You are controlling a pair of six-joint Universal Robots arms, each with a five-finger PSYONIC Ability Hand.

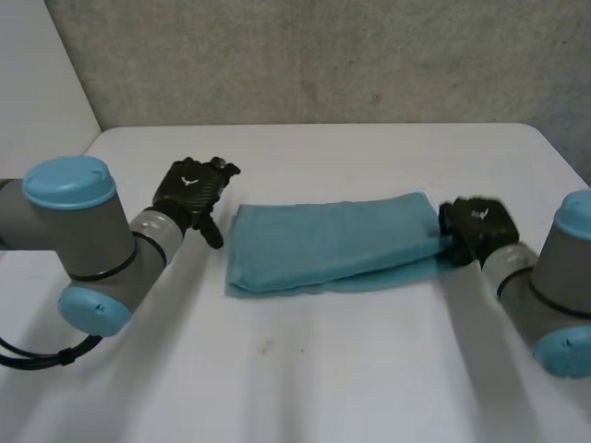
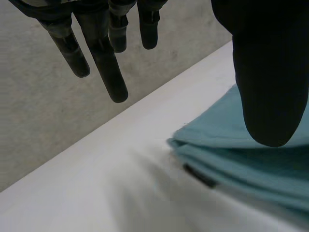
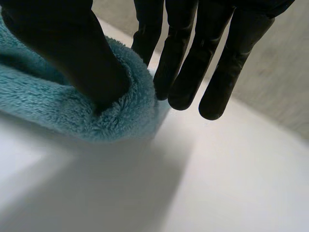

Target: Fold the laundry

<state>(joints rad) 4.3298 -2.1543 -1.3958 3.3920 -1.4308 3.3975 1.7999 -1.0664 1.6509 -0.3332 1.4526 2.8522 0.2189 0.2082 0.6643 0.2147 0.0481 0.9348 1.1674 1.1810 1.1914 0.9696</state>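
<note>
soft, even, moderately bright light

Left arm (image 1: pixel 83 235), 8 o'clock: grey cylindrical joints, rounded light-blue caps (image 1: pixel 69 182). Right arm (image 1: pixel 563 277), 4 o'clock: same grey and blue. Left hand (image 1: pixel 192 196): black, weave-textured back, small white mark toward 12 o'clock. Right hand (image 1: pixel 478 226): black, similar white mark; fingers (image 3: pixel 183 72) smooth, matte, round-tipped.

Left arm in from the near left, elbow bent. Left robot hand (image 1: pixel 192 196) hangs free, fingers (image 2: pixel 108 72) straight and a little spread, thumb held apart.

Right arm in from the near right, forearm low. Right robot hand (image 1: pixel 476 224) is at the towel (image 1: pixel 323 245) end. Its thumb is sunk in the pile, and straight fingers (image 3: pixel 186 72) behind the fold pinch it.
</note>
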